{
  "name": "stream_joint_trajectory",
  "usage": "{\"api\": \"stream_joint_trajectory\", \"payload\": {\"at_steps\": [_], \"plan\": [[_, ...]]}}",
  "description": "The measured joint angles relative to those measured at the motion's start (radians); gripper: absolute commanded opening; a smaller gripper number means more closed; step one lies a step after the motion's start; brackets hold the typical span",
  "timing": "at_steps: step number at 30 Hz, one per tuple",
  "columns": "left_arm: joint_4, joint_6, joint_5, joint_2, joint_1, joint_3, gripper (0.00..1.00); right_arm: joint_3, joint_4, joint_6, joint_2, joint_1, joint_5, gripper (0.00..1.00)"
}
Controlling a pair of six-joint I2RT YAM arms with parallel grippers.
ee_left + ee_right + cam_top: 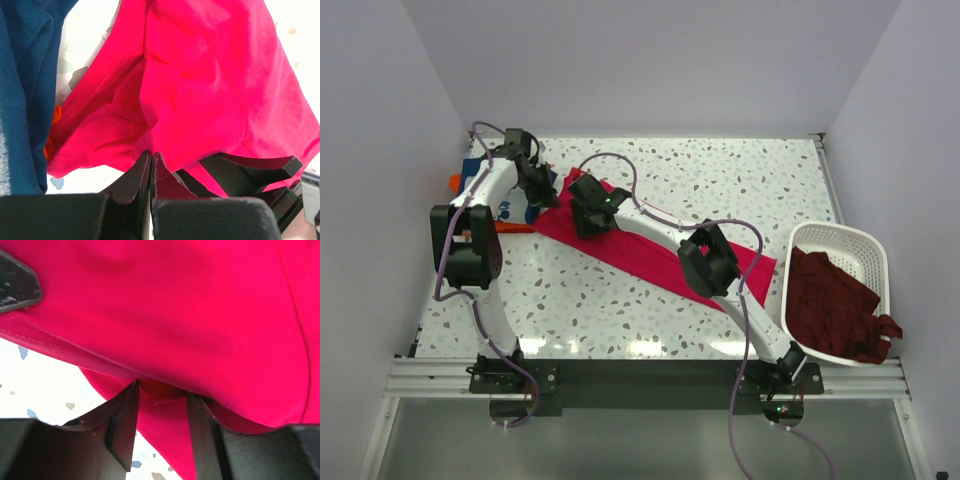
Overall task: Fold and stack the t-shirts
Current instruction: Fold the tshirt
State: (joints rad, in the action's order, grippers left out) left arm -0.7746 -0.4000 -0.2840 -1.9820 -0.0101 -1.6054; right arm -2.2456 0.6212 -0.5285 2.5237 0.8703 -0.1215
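- Nearest, a ribbed silver aluminium rail runs along the near edge of the white surface. This has a stone look, flecked with grey and brown chips. Both arm bases stand at this edge.
- At the near right sits a white plastic basket with lattice walls and rounded corners. It holds dark maroon t-shirts in a rumpled heap, and one limp flap spills over its right rim.
- A bright crimson-pink t-shirt of soft knit cloth lies across the middle of the surface. It forms a long, narrow diagonal band, from just beside the basket up to the far left. The right arm reaches out above it.
- The right pincer is at the band's far-left part, its matte black wedge-shaped fingers standing partly apart. A fold of the cloth lies in the gap, loose rather than squeezed.
- Just beyond it, the left pincer has its two black fingers pressed flat together, nipping the shirt's edge. Creases fan up from the tips, and a stitched hem curves alongside.
- Farther left, under the left arm, a navy t-shirt with white print lies just beside the crimson cloth's end. Its knit looks fine and matte in the wrist view.
- A sliver of an orange t-shirt shows at the navy one's far-left edge.
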Motion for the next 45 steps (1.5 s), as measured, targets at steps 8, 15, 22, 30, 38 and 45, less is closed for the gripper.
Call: {"api": "stream_joint_trajectory", "payload": {"at_steps": [8,15,22,30,38,45], "plan": [[-0.004,0.0,0.0,-0.001,0.0,-0.009,0.0,-0.003,0.018,0.014,0.005,0.0,-0.021,0.14],[-0.009,0.001,0.012,-0.002,0.0,-0.009,0.0,-0.004,0.022,0.035,0.005,0.0,-0.026,0.0],[-0.026,0.02,0.054,-0.008,-0.002,-0.009,0.0,0.036,0.037,0.053,-0.031,0.0,-0.018,0.0],[-0.044,0.032,0.111,-0.012,-0.004,-0.01,0.0,0.049,0.078,0.063,-0.087,0.0,0.004,0.0],[-0.072,0.05,0.156,-0.012,-0.008,-0.01,0.14,0.06,0.104,0.063,-0.107,0.0,0.035,0.0],[-0.089,0.071,0.216,-0.012,-0.013,-0.01,0.22,0.084,0.14,0.063,-0.114,0.0,0.035,0.0]]}}
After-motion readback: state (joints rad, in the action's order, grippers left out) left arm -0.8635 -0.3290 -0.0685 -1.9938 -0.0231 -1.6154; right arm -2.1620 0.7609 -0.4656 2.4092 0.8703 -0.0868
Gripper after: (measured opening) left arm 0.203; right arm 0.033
